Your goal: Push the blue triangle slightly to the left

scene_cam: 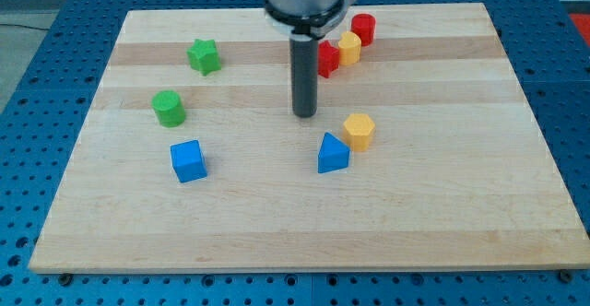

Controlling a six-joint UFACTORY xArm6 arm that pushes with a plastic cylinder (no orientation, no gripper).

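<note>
The blue triangle (333, 153) lies on the wooden board (442, 214), a little right of centre. A yellow hexagon block (359, 131) touches it at its upper right. My tip (305, 114) is the lower end of the dark rod. It stands just above and slightly left of the blue triangle in the view, with a small gap between them.
A blue cube (188, 160) sits at the left, with a green cylinder (169, 109) and a green star (204, 56) above it. A red block (327, 59), a yellow block (349, 47) and a red cylinder (363, 29) cluster at the top, right of the rod.
</note>
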